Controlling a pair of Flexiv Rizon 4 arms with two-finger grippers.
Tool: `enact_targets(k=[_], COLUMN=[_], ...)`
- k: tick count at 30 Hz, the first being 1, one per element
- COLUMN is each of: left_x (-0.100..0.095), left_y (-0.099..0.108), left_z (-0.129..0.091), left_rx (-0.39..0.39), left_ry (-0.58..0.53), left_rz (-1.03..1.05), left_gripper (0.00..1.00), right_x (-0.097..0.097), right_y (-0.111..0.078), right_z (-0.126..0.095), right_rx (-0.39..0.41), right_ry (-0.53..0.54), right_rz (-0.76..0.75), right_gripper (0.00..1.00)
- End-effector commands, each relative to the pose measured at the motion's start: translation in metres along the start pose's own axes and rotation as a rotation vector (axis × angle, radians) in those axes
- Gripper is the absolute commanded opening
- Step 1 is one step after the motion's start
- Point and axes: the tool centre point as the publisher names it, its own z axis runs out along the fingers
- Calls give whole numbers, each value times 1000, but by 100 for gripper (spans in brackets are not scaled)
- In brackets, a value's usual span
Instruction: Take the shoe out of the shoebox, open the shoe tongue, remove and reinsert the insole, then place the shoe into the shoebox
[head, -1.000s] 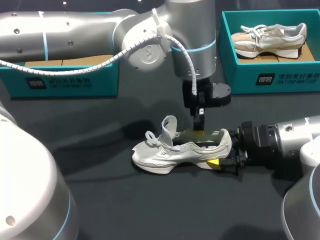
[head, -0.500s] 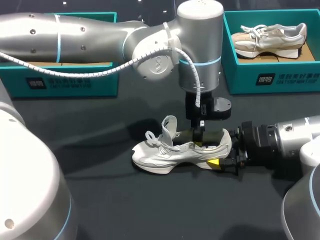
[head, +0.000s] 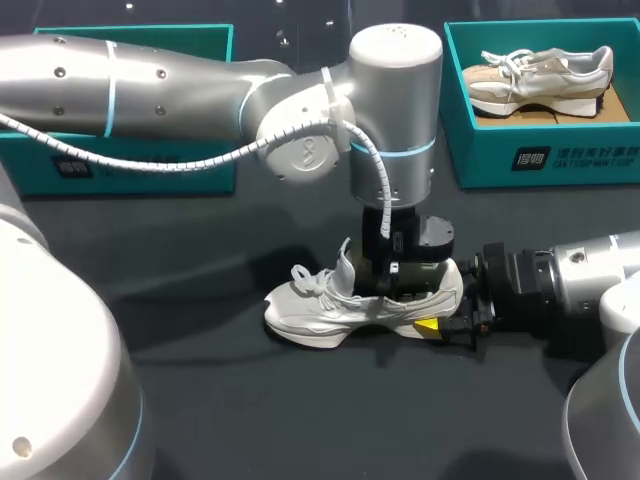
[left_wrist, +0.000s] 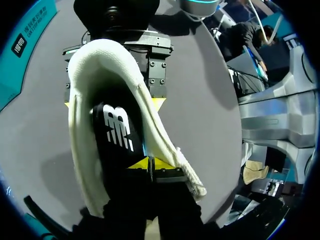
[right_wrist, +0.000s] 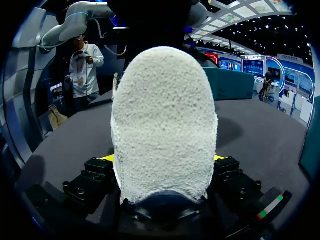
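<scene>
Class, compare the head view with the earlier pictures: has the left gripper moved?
Yes. The left gripper has come down into the opening of the white shoe, which has stayed put.

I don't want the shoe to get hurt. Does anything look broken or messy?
Nothing looks broken or spilled. The white shoe stands upright on the table, its heel clamped in the right gripper, while the left gripper pokes into its opening at the black insole. Only the tongue sticks up, as the job needs.

The shoe (head: 320, 312) is white, its insole (left_wrist: 113, 159) black, the shoebox (head: 560, 160) teal, the table (head: 250, 400) dark grey.
</scene>
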Motion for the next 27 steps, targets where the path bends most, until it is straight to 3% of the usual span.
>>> enact_targets(k=[1, 6, 27], left_x=[4, -2, -25], left_y=[1, 0, -17], left_z=[8, 15, 36], left_rx=[3, 8, -28], left_ry=[-25, -34, -193], left_rz=[-5, -11, 32], left_gripper=[33, 42, 37], right_x=[0, 0, 0], right_y=[0, 0, 0], right_z=[-1, -1, -1], right_rx=[4, 4, 4], right_ry=[0, 0, 0], right_rz=[2, 2, 2], right_gripper=[0, 0, 0])
